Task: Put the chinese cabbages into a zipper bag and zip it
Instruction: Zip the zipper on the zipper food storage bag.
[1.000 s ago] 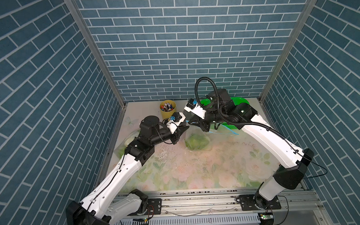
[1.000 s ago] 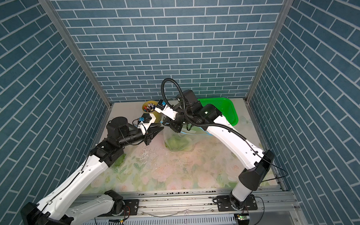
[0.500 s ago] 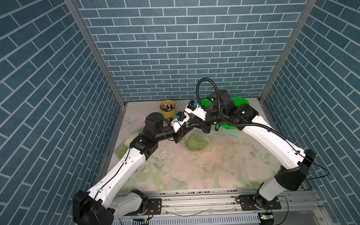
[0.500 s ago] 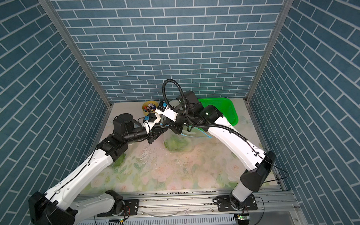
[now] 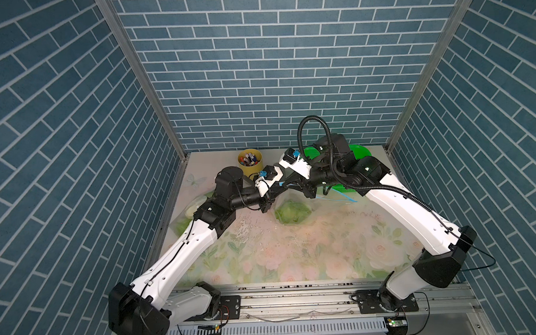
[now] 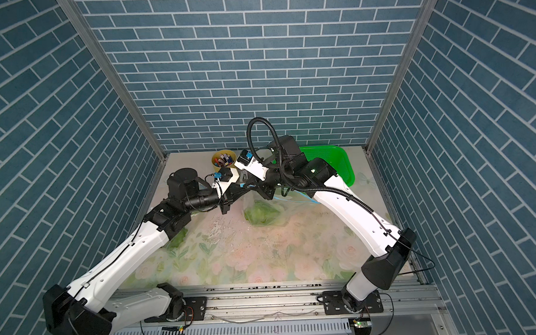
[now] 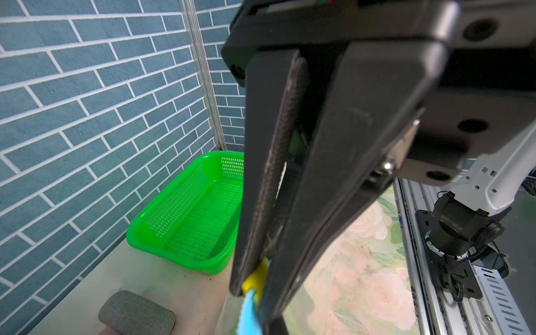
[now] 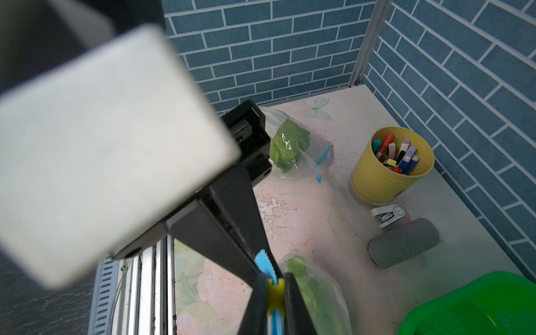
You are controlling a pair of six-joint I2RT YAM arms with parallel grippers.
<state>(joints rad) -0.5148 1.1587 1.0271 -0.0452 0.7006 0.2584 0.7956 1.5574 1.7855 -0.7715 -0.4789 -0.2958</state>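
Note:
A clear zipper bag point(image 5: 315, 208) point(image 6: 282, 210) lies mid-table with a chinese cabbage point(image 5: 293, 212) point(image 6: 260, 214) point(image 8: 310, 290) inside. Its mouth is lifted between my two grippers, which meet tip to tip. My right gripper point(image 8: 275, 278) point(image 5: 287, 186) is shut on the bag's yellow slider point(image 8: 275, 291). My left gripper point(image 7: 255, 287) point(image 5: 276, 191) is shut on the blue zip strip point(image 8: 262, 256) point(image 7: 248, 310) just beyond that slider. A second zipper bag point(image 8: 304, 150) point(image 5: 185, 214) holding green cabbage leaves point(image 8: 287, 145) lies at the left, partly under my left arm.
A green perforated basket point(image 6: 331, 160) point(image 7: 197, 214) point(image 8: 478, 307) stands at the back right. A yellow cup of markers point(image 5: 250, 161) point(image 8: 391, 168) is at the back, with a white stapler point(image 8: 387, 214) and a grey case point(image 8: 403, 246) beside it. Crumbs and wet patches mark the floral mat point(image 5: 294, 259).
My left gripper has shut on the zip strip beside the right gripper. The right arm has barely moved.

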